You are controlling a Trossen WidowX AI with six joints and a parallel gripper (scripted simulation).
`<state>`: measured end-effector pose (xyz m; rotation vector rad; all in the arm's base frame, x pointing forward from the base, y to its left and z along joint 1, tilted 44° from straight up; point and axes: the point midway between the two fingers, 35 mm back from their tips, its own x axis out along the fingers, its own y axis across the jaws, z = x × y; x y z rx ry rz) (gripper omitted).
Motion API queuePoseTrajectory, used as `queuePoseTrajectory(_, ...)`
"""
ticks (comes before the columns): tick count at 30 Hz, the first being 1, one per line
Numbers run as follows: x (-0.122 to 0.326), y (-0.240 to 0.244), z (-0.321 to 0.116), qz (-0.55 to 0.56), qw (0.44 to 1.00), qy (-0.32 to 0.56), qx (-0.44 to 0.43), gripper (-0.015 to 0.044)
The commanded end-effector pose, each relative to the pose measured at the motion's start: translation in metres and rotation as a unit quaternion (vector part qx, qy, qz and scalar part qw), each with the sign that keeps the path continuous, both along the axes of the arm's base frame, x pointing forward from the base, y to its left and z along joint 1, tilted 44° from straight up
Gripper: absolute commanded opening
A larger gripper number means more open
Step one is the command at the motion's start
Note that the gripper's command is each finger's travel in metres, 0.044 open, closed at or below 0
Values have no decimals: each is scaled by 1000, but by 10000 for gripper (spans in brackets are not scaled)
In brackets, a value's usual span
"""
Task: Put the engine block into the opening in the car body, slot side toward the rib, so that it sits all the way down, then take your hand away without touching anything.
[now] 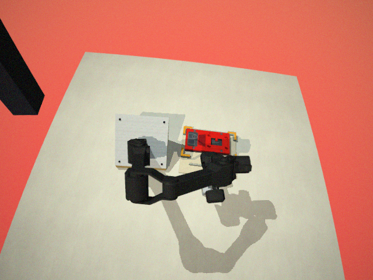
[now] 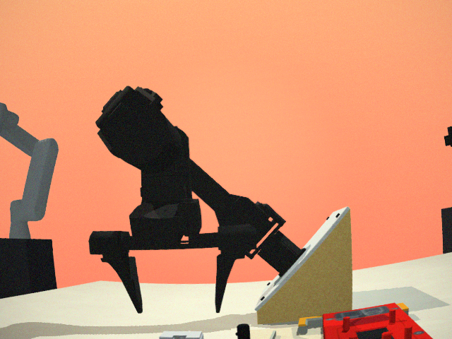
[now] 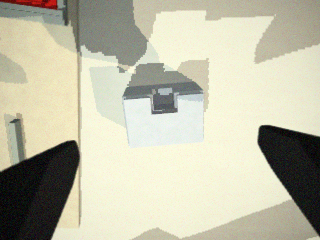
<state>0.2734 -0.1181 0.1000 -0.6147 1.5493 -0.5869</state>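
Gripper (image 2: 179, 311) (image 3: 169, 141) above bench (image 1: 90, 241) (image 2: 91, 302) (image 3: 225, 175), fingers wide apart, nothing between them; block (image 1: 206, 189) (image 2: 181, 335) (image 3: 165, 125) on bench, well in from its edges, untouched.

The wrist view's edge crops the red car body (image 3: 35, 3), seemingly.

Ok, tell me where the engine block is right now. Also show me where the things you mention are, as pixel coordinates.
The engine block (image 1: 206, 191) (image 2: 181, 335) (image 3: 165, 125) sits on the table beside the beige board, between and beyond the open fingertips in the wrist view.
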Motion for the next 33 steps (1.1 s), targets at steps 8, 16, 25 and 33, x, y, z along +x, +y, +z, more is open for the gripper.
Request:
queuePoseTrajectory(8, -2, -14, -14, 0, 1000, 4, -3, 440)
queuePoseTrajectory(16, -3, -23, -23, 0, 1000, 4, -3, 440)
queuePoseTrajectory(25, -4, -32, -33, 0, 1000, 4, -3, 440)
queuePoseTrajectory(33, -4, -32, -33, 0, 1000, 4, -3, 256)
